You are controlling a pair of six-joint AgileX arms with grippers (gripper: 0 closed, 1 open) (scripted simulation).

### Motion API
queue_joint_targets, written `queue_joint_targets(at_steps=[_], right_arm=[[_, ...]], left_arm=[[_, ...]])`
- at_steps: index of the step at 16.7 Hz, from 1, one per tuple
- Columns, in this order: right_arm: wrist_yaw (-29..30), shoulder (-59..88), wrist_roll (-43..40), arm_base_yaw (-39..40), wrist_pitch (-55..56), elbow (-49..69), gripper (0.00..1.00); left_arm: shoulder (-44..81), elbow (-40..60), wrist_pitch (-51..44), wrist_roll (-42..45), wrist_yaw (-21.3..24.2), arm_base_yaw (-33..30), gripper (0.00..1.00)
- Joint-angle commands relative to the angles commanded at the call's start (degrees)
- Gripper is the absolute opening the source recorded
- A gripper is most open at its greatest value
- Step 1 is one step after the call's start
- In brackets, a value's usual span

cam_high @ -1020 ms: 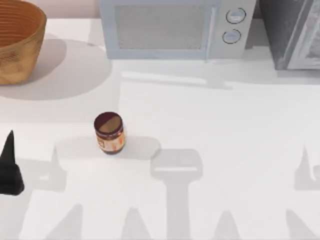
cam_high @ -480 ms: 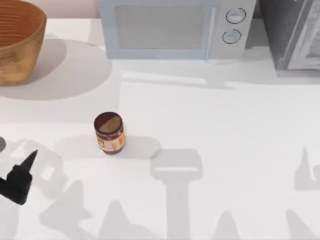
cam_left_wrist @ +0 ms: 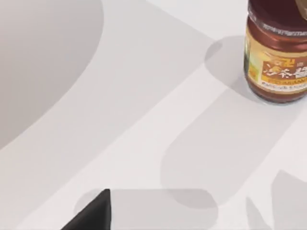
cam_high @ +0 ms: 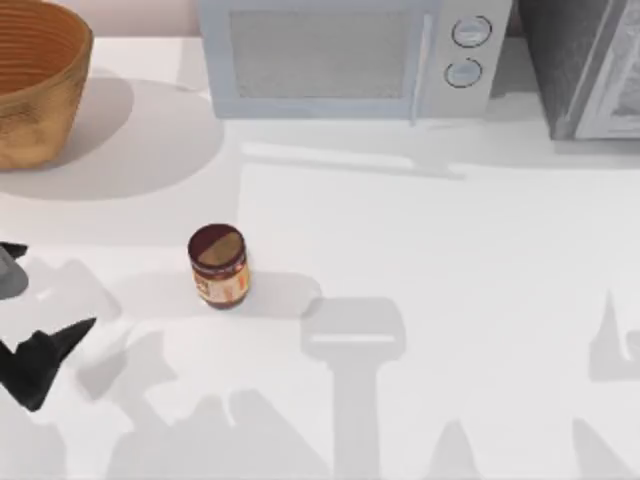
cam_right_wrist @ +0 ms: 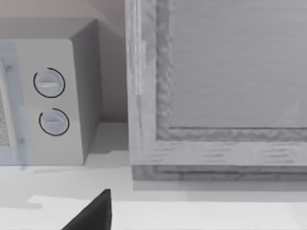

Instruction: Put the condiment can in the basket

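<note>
left gripper (cam_high: 45, 350) swung toward condiment can (cam_high: 219, 266)

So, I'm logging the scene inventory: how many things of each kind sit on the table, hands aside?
Condiment cans: 1, the condiment can.
Baskets: 1, the basket.
Microwaves: 1, the microwave.
Grey cabinets: 1, the grey cabinet.
Total: 4

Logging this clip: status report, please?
Left gripper low at table's left edge, short of the condiment can. Can upright, untouched, well apart from the basket at far left. Nothing between them.
</note>
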Motion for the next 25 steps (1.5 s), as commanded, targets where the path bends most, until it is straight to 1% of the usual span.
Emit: queue_joint_targets(at_steps=[5, 12, 17, 25], right_arm=[[0.00, 0.00, 0.00, 0.00, 0.00, 0.00, 1.00], [0.00, 0.00, 0.00, 0.00, 0.00, 0.00, 1.00], [0.00, 0.00, 0.00, 0.00, 0.00, 0.00, 1.00], [0.00, 0.00, 0.00, 0.00, 0.00, 0.00, 1.00]], left_arm=[[13.98, 5.45, -2.35, 9.63, 8.57, 1.72, 1.00], [31.52, 13.34, -6.12, 21.75, 19.88, 2.55, 1.00], [42.27, 19.53, -8.88, 30.03, 27.12, 1.19, 1.00], [57.86, 29.73, -14.23, 41.23, 37.45, -2.14, 1.00]])
